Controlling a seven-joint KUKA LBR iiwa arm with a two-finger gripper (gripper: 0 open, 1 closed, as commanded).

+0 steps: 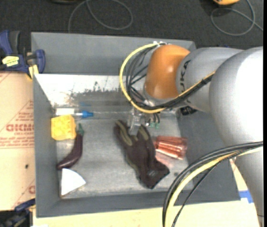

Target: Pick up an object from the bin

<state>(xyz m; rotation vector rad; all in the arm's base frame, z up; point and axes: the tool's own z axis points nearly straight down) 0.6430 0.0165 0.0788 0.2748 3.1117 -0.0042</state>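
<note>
Grey metal bin (100, 169), floor bare in the near middle. Lying directly on it: dark brown glove (142, 159) at centre, stretched slantwise; just right of that, touching, a clear packet of copper-coloured tubes (172, 148). At left, a yellow studded block (62, 127), a dark purple aubergine (73, 156) below, a white wedge (71, 181) in the near corner. Along the far wall, a white pen-like thing with a blue tip (74, 113).
</note>
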